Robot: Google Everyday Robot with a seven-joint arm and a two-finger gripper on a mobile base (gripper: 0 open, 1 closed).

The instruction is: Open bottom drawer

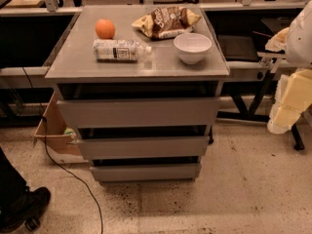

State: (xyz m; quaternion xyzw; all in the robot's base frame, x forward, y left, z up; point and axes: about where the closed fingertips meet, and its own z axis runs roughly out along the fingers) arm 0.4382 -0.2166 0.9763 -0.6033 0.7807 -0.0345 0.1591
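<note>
The grey cabinet (68, 65) stands in the middle of the view with three flat, handleless drawer fronts. The bottom drawer (145, 171) is the lowest and shortest front, just above the floor, and looks pushed in or nearly so. Above it are the middle drawer (144, 146) and the tallest top drawer (138, 112). My arm with its gripper (288, 106) hangs at the far right edge. It is well to the right of the cabinet, well above the top drawer's height, and touches nothing.
On the cabinet top lie an orange (105, 29), a water bottle (119, 49), a chip bag (165, 21) and a white bowl (192, 48). A cardboard box (52, 130) and a cable (73, 177) are at the left. A person's shoe (22, 208) is at bottom left.
</note>
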